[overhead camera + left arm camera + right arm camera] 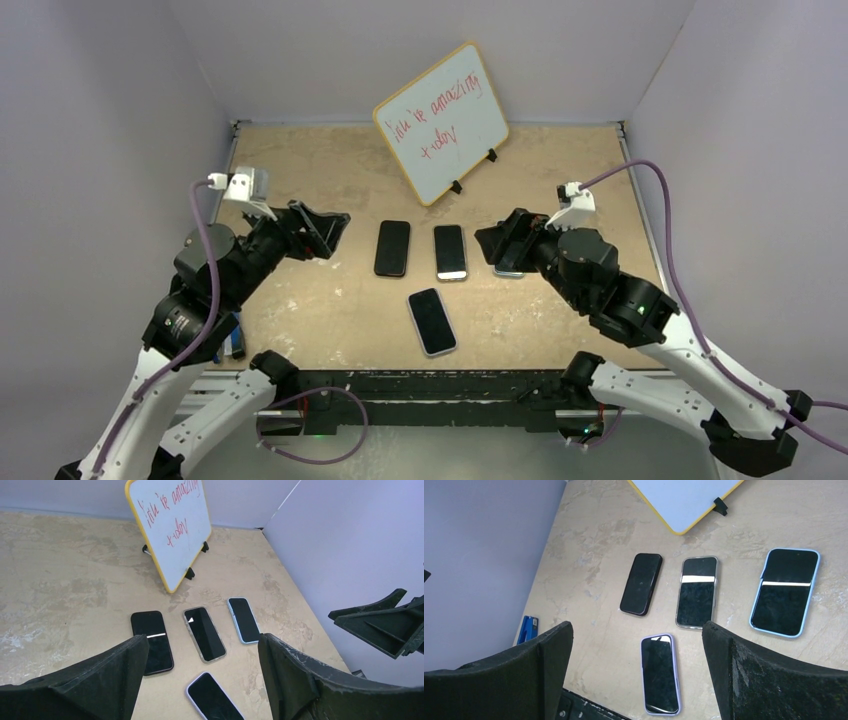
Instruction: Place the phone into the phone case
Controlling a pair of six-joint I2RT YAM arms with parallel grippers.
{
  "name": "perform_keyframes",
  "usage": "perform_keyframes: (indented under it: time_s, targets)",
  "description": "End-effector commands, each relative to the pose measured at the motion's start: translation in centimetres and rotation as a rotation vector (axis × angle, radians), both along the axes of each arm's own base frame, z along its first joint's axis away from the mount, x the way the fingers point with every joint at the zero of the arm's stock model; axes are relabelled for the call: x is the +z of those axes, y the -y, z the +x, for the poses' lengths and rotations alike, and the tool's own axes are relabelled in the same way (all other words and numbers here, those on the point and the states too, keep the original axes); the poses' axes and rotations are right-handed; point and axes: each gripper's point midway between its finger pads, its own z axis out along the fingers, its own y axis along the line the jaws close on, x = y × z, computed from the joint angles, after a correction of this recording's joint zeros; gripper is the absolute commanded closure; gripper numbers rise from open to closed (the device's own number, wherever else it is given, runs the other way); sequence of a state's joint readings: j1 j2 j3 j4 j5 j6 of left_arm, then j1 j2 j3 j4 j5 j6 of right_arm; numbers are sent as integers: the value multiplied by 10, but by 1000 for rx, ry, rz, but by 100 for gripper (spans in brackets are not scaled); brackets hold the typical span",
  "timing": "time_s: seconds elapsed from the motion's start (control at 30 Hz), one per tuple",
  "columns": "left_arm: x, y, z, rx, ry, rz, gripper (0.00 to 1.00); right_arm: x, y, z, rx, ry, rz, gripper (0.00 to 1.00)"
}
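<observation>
Four phones lie face up on the tan table (pixel 330 310). A black one (pixel 392 247) has no coloured rim. One in a clear case (pixel 450 252) lies next to it. One in a lavender case (pixel 432 322) lies nearer. A light blue-rimmed one (pixel 508 271) is mostly hidden under my right gripper (pixel 497 243). The right wrist view shows the black (pixel 641 583), clear (pixel 696 591), blue (pixel 785 592) and lavender (pixel 660 674) ones. My left gripper (pixel 325 232) hovers left of the black phone. Both grippers are open and empty, above the table.
A yellow-framed whiteboard (pixel 441 122) with red writing stands at the back centre. A small blue object (pixel 236 343) lies at the table's near left edge, also in the right wrist view (pixel 528 629). Grey walls close in three sides.
</observation>
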State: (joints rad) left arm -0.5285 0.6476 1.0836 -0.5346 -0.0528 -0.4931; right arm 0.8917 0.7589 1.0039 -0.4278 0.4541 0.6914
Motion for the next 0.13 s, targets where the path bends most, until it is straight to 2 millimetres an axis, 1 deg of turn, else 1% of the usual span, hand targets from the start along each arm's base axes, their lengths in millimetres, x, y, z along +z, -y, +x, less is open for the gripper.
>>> perform_keyframes:
  time_s: [0.0, 0.1]
  targets:
    - [3, -1, 6, 16, 17, 6, 17, 1, 1, 2, -16, 5, 7, 1]
    - [0, -1, 5, 14, 8, 8, 16, -1, 0, 2, -17, -1, 9, 1]
